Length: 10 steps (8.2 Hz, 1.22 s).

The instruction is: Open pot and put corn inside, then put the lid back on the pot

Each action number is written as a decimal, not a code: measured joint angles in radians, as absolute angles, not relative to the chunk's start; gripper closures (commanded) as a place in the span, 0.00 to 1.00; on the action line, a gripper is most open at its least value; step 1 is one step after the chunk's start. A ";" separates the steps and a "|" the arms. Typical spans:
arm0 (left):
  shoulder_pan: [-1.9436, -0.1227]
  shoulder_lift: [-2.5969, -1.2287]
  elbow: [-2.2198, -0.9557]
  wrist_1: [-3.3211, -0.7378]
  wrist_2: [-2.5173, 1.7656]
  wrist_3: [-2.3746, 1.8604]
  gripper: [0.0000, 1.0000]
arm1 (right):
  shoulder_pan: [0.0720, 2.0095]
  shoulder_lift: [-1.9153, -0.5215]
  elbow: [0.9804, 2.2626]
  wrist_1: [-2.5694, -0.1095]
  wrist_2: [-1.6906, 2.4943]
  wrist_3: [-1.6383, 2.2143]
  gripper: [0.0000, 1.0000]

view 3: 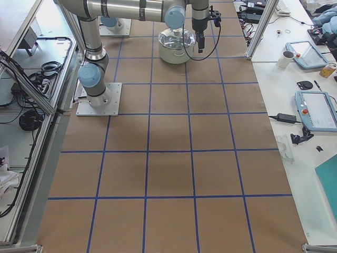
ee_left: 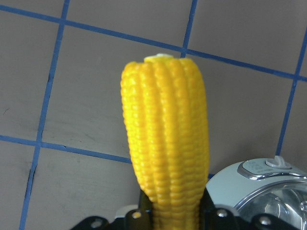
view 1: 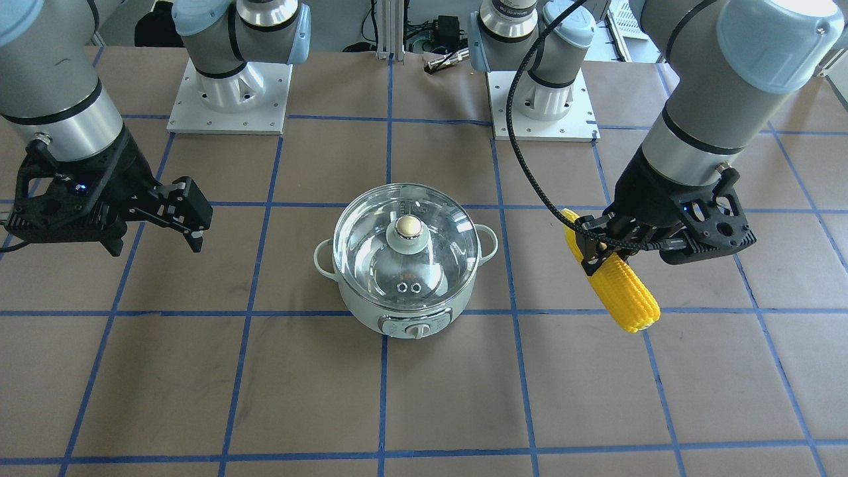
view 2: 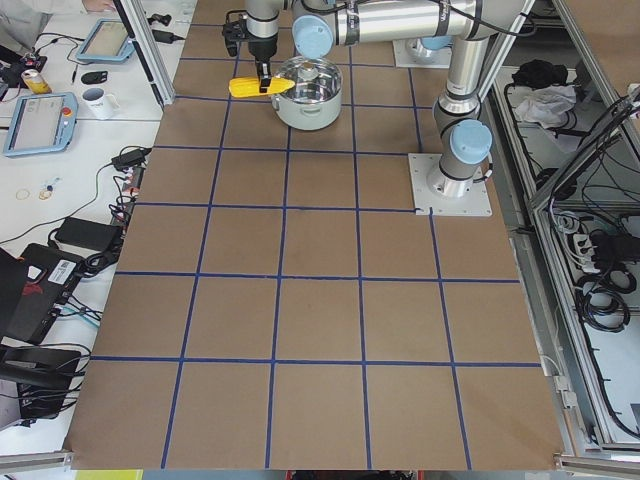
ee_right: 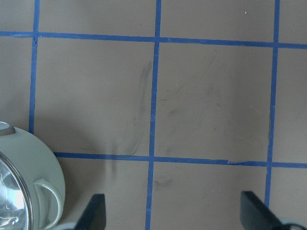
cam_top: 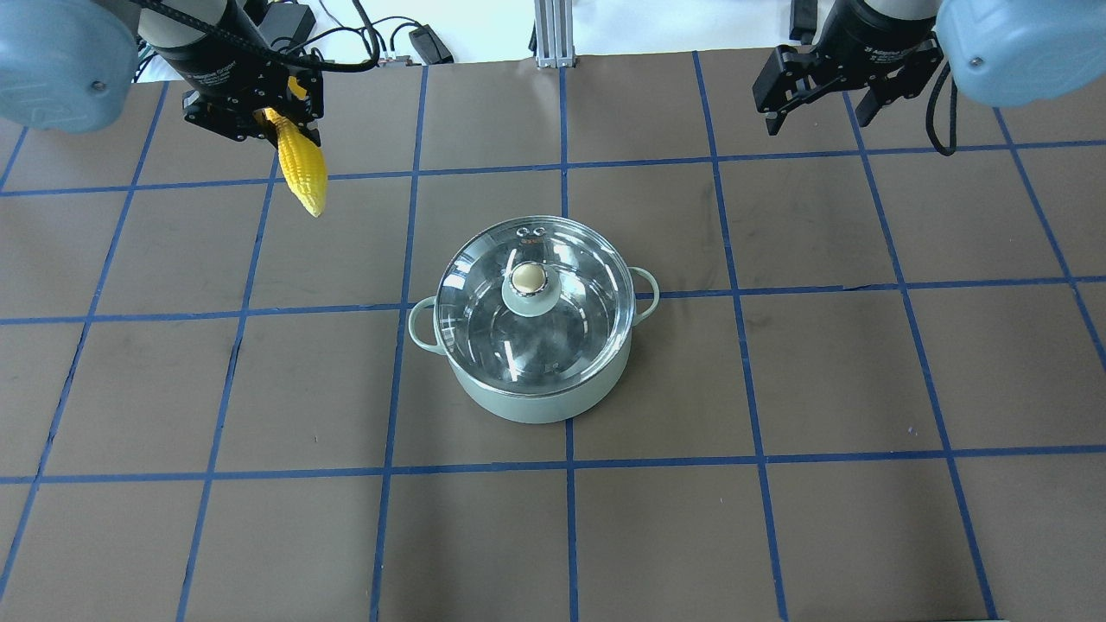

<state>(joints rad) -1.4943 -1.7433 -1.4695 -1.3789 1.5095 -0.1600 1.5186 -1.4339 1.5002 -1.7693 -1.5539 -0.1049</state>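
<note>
The mint-green pot [view 1: 404, 311] stands mid-table with the glass lid [view 1: 444, 252] closed on it, its control dial facing the operators' side. My left gripper [view 1: 593, 255] is shut on the yellow corn [view 1: 623, 291] and holds it in the air, off to the pot's side. The overhead view shows the corn [cam_top: 302, 177] hanging from that gripper [cam_top: 276, 121], far left of the pot [cam_top: 527, 402]. The left wrist view shows the corn [ee_left: 165, 143] with the pot's edge [ee_left: 254, 177] beside it. My right gripper [view 1: 192, 222] is open and empty, raised on the pot's other side [cam_top: 816, 112].
The brown tabletop carries a grid of blue tape. The two arm base plates [view 1: 228, 99] [view 1: 540, 106] sit at the robot's edge. The right wrist view shows the pot's handle [ee_right: 45, 201] at lower left and open fingers [ee_right: 93, 213]. A bench with tablets [view 3: 316, 108] stands along one side of the table.
</note>
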 measured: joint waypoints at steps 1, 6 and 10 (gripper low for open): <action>-1.494 -1.744 -1.470 -1.379 1.510 -0.160 1.00 | 1.519 -1.434 1.500 -1.769 -1.554 -0.105 0.00; -1.494 -1.744 -1.484 -1.377 1.510 -0.092 1.00 | 1.520 -1.434 1.502 -1.768 -1.554 -0.104 0.00; -1.495 -1.744 -1.493 -1.377 1.510 -0.078 1.00 | 1.520 -1.434 1.502 -1.764 -1.554 -0.104 0.00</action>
<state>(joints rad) -1.4953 -1.7441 -1.4925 -1.3775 1.5101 -0.0784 1.5202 -1.4343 1.5018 -1.7643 -1.5539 -0.1043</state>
